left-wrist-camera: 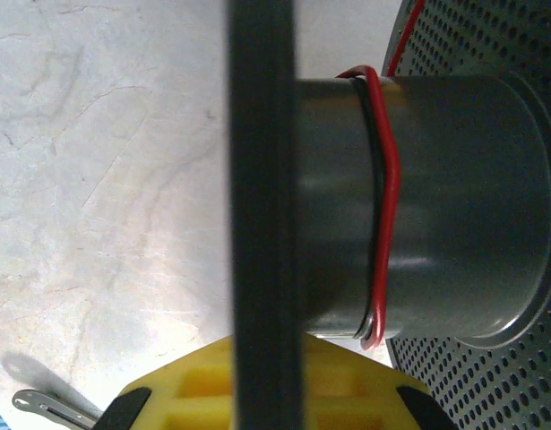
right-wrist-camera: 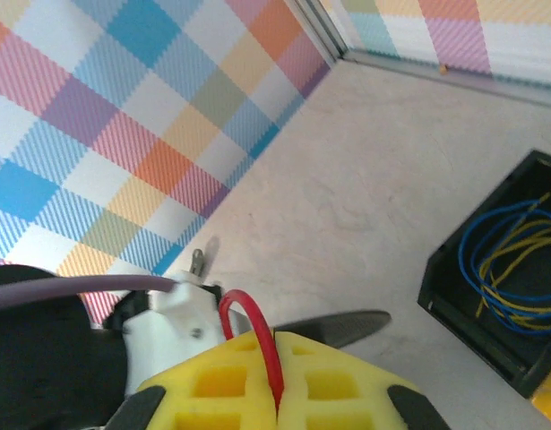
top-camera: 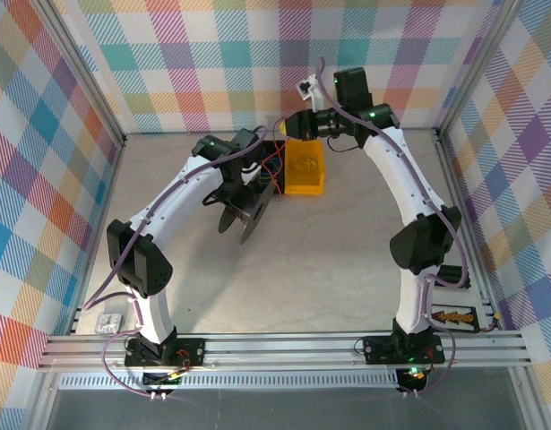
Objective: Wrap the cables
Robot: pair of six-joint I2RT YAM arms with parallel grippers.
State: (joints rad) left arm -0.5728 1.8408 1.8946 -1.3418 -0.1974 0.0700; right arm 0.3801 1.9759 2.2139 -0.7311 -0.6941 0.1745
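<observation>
Presently the red cable [left-wrist-camera: 389,179] makes about one turn around the grey core of the spool [left-wrist-camera: 454,206]. This turn is not tight: it has a bend in it where it stands a little off the core. The left gripper [left-wrist-camera: 262,394] appears clenched on the thin dark flange [left-wrist-camera: 262,134] of the spool and holds it above the desk [left-wrist-camera: 96,179]. The right gripper [right-wrist-camera: 275,385] is closed, and the red cable [right-wrist-camera: 257,331] is pinched between its yellow fingers, with a small loop rising just behind them. From above, the cable [top-camera: 273,166] runs between the two arms.

In my judgement, the main danger is the tension. If the right gripper gives too much slack, the single loose turn can open and slide along the core, or fall off completely. If it pulls too strongly, the thin cable can slip out of the fingers. A strong pull can also turn the spool in the left gripper, because only the edge of the flange is held.

A second danger is the perforated flange on the other side. The cable passes close to its rim and can catch there instead of lying on the core.

The blue and yellow strands [right-wrist-camera: 503,255] lie in a black bin [right-wrist-camera: 454,300] and are not yet wound. They look tangled, so one can drag the others out.
</observation>
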